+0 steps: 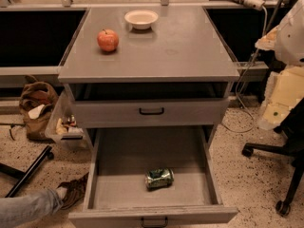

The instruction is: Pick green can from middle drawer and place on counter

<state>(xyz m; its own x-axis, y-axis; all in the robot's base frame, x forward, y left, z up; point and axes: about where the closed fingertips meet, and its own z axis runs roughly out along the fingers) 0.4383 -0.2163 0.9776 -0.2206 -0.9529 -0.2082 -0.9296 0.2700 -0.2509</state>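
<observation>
The green can (pixel 159 178) lies on its side on the floor of the open middle drawer (pixel 118 156), near the front and a little right of centre. The counter (pixel 180 46) is the flat grey top of the cabinet above. My gripper (pixel 279 103) is the pale blocky end of the arm at the right edge of the camera view. It hangs right of the cabinet, higher than the counter, well away from the can and holding nothing that I can see.
A red apple (pixel 108 40) and a white bowl (pixel 141 19) sit on the counter's far left part. The upper drawer (pixel 152 111) is slightly open. An office chair base (pixel 280 175) stands right, a brown bag (pixel 37 103) and a person's foot (pixel 71 190) left.
</observation>
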